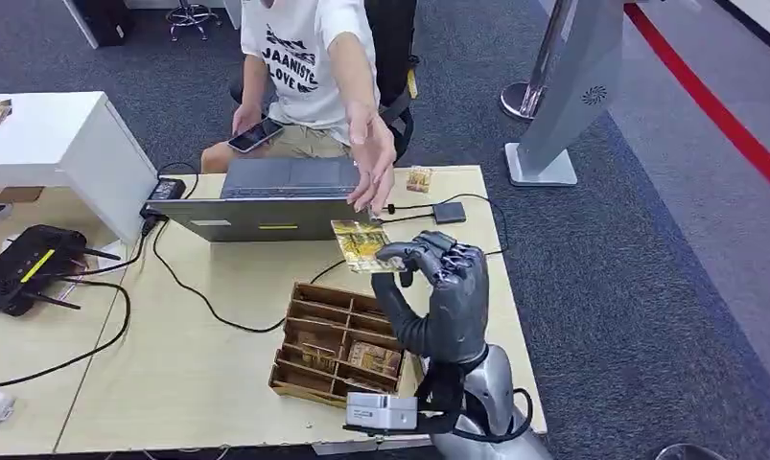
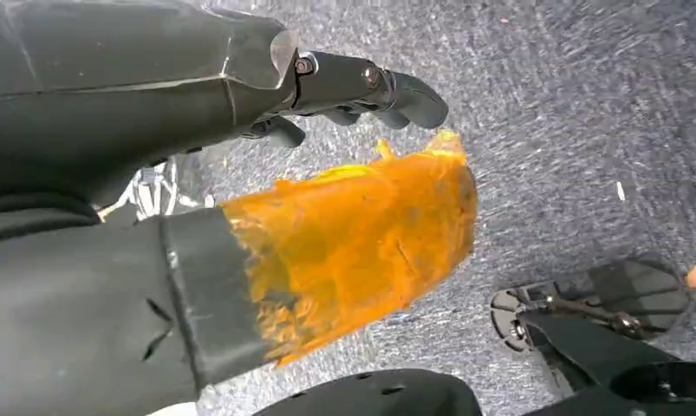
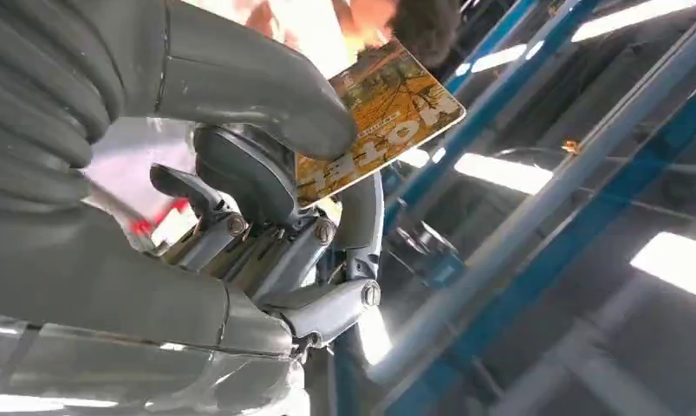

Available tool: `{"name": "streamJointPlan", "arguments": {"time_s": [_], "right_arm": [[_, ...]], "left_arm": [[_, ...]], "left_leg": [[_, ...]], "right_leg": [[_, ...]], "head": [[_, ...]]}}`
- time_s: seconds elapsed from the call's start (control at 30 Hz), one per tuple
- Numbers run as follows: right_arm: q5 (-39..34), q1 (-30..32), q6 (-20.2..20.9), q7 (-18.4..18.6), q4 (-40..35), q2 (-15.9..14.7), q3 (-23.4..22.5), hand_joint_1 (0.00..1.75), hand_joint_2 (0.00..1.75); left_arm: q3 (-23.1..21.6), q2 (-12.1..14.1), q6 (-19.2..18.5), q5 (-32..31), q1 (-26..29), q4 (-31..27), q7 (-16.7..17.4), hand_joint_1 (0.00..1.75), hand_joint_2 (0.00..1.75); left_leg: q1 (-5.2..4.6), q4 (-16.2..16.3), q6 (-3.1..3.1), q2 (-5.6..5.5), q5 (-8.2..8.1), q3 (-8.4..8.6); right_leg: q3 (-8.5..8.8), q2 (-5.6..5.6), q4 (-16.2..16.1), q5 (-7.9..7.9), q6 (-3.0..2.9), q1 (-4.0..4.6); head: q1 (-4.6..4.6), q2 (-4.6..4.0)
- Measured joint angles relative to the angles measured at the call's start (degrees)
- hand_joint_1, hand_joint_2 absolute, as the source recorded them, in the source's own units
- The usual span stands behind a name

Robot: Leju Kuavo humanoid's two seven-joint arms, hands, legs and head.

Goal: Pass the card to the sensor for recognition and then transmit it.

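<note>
My right hand (image 1: 440, 278) is raised over the table's right half and pinches a yellow picture card (image 1: 359, 244) by one edge. In the right wrist view the thumb (image 3: 249, 82) presses the card (image 3: 387, 113) against the fingers. A seated person's hand (image 1: 373, 163) reaches down with fingertips just above the card, apart from it. The small black square sensor (image 1: 449, 212) lies on the table behind my hand, on a cable. My left hand (image 2: 153, 130) hangs over grey carpet, holding nothing, its orange-covered thumb (image 2: 353, 243) apart from the fingers.
A wooden compartment box (image 1: 294, 326) with more cards stands to the left of my right hand. A grey laptop (image 1: 275, 196) sits at the far edge, with a second card (image 1: 419, 178) beside it. Black cables cross the tabletop (image 1: 198, 364). A black router (image 1: 26, 268) lies at the left.
</note>
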Motion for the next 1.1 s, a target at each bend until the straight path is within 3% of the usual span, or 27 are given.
{"name": "streamJointPlan", "arguments": {"time_s": [0.2,0.33,0.53,0.57,0.6,0.63,0.67,0.73,0.77,0.83,0.87,1.0,1.07,1.1], "right_arm": [[9.44,-3.64,-0.02,2.25,5.18,1.68,0.00,1.69,1.75],[12.47,-5.45,-0.02,3.82,8.97,2.16,0.00,1.50,1.75],[14.88,-6.96,-0.02,5.88,13.88,2.49,0.00,1.34,1.75],[15.27,-7.04,-0.04,6.05,14.56,2.51,0.00,1.15,1.75],[15.79,-7.21,-0.04,6.25,15.27,2.56,-0.02,1.15,1.75],[16.23,-7.33,-0.04,6.53,15.87,2.64,-0.02,0.98,1.75],[16.76,-7.44,-0.04,6.75,16.61,2.75,-0.04,0.70,1.75],[17.47,-7.58,-0.04,7.12,17.55,2.91,-0.09,0.42,1.75],[17.87,-7.63,-0.04,7.21,17.94,2.97,-0.13,0.14,1.75],[18.20,-7.75,-0.04,7.25,18.56,3.08,-0.17,0.16,1.75],[18.37,-7.80,-0.07,7.51,18.92,3.17,-0.20,0.28,1.75],[18.77,-7.85,-0.11,8.19,19.93,3.50,-0.22,0.45,1.75],[18.83,-7.86,-0.13,8.24,20.26,3.58,-0.22,0.45,1.75],[18.86,-7.86,-0.13,8.24,20.39,3.63,-0.22,0.93,1.75]], "left_arm": [[-1.18,-0.26,-0.72,-1.01,-0.71,0.00,0.48,0.00,0.00],[-1.90,-0.33,-1.07,-1.27,-0.83,0.00,0.90,0.00,0.00],[-2.51,-0.37,-1.57,-1.44,-0.89,0.00,0.96,0.00,0.00],[-2.58,-0.37,-1.64,-1.44,-0.89,0.00,0.98,0.00,0.00],[-2.60,-0.37,-1.66,-1.46,-0.89,0.00,0.98,0.00,0.00],[-2.62,-0.37,-1.66,-1.46,-0.90,0.00,1.01,0.00,0.00],[-2.64,-0.37,-1.68,-1.46,-0.95,0.00,1.01,0.00,0.00],[-2.69,-0.37,-1.70,-1.46,-1.02,0.00,1.05,0.00,0.00],[-2.69,-0.37,-1.75,-1.46,-1.06,0.00,1.05,0.00,0.00],[-2.69,-0.39,-1.79,-1.46,-1.18,0.00,1.07,0.00,0.00],[-2.69,-0.39,-1.81,-1.46,-1.26,0.00,1.07,0.00,0.00],[-2.69,-0.42,-1.84,-1.42,-1.40,0.00,1.16,0.00,0.00],[-2.69,-0.42,-1.84,-1.40,-1.40,0.00,1.22,0.00,0.00],[-2.69,-0.42,-1.84,-1.40,-1.40,0.00,1.22,0.00,0.00]], "left_leg": [[0.00,0.00,0.00,-0.01,0.00,0.00],[0.00,0.00,0.00,-0.01,0.00,0.00],[0.00,0.00,0.00,-0.01,0.00,-0.01],[0.00,0.00,0.00,-0.01,0.00,-0.01],[0.00,0.00,0.00,0.00,0.00,-0.01],[0.00,0.00,0.00,0.00,0.00,-0.01],[0.00,0.00,0.00,-0.01,0.00,-0.01],[0.00,0.00,0.00,-0.01,0.00,-0.01],[0.00,0.00,0.00,-0.01,0.00,-0.01],[0.00,0.00,0.00,-0.01,0.00,-0.01],[0.00,0.00,0.00,-0.01,0.00,-0.01],[0.00,0.00,0.00,-0.01,0.00,-0.01],[0.00,0.00,0.00,-0.01,0.00,-0.01],[0.00,0.00,0.00,-0.01,0.00,-0.01]], "right_leg": [[0.00,0.00,0.00,0.00,0.00,0.00],[-0.01,0.00,-0.01,-0.01,0.00,0.00],[-0.01,0.00,-0.01,-0.01,0.00,0.00],[-0.01,0.00,-0.01,-0.01,0.00,0.00],[-0.02,0.00,-0.01,-0.01,0.00,0.00],[-0.02,0.01,-0.01,-0.01,0.00,0.00],[-0.02,0.01,-0.01,-0.01,0.00,0.00],[-0.03,0.00,-0.01,-0.01,0.00,0.00],[-0.02,0.00,-0.01,-0.01,0.00,0.00],[-0.02,0.00,-0.01,-0.01,0.00,0.00],[-0.02,0.00,-0.01,-0.01,0.00,0.00],[-0.02,0.00,-0.01,-0.01,0.00,0.00],[-0.02,0.00,-0.01,-0.01,0.00,0.00],[-0.02,0.00,-0.01,-0.01,0.00,0.00]], "head": [[0.02,0.00],[0.02,0.00],[0.02,0.00],[0.02,0.00],[0.00,0.00],[0.02,0.00],[0.02,0.00],[0.02,0.00],[0.02,0.00],[0.02,0.00],[0.02,0.00],[0.02,0.00],[0.02,0.00],[0.02,0.00]]}}
